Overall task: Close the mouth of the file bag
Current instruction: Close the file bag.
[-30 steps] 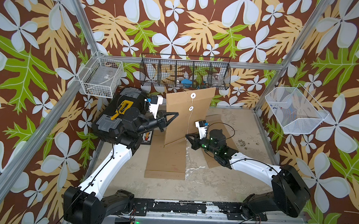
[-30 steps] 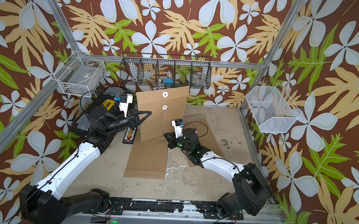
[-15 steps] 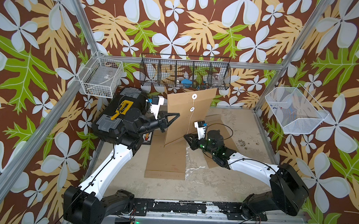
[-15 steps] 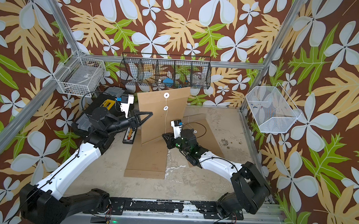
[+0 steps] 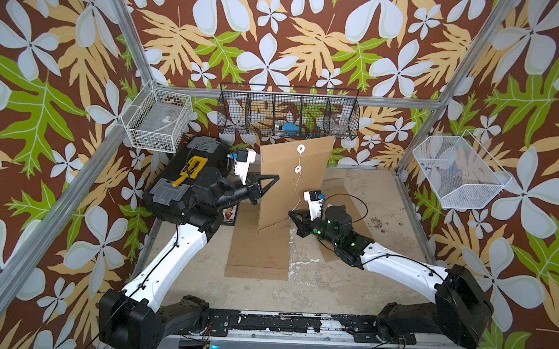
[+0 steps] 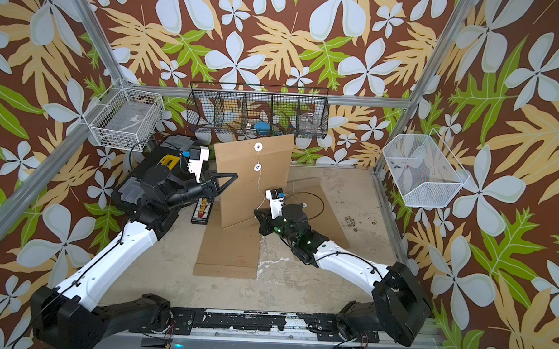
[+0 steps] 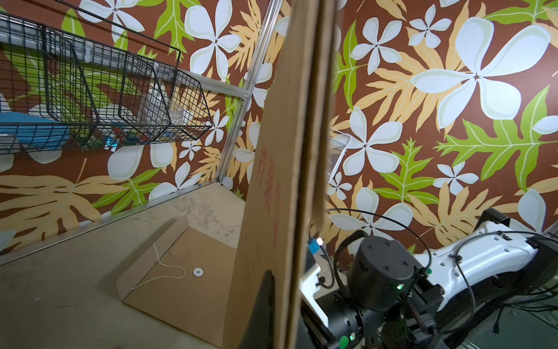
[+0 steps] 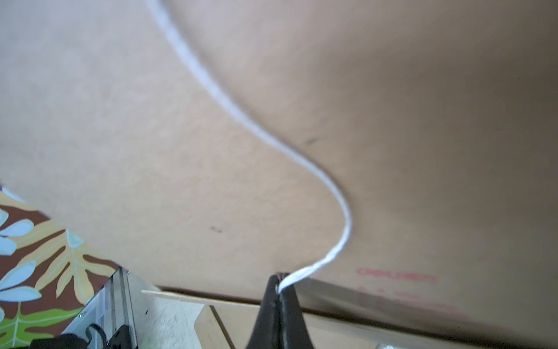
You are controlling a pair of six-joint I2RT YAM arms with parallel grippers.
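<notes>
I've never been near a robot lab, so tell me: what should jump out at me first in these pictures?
A brown file bag is held upright in the middle of the scene, its edge clamped by the left gripper. The right gripper pinches the end of the bag's white string, low beside it. All around are loud flowered walls.

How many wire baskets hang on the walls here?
3. The left white basket hangs on the left wall, the black basket on the back wall, and the right white basket on the right wall. None looks hidden.
</notes>
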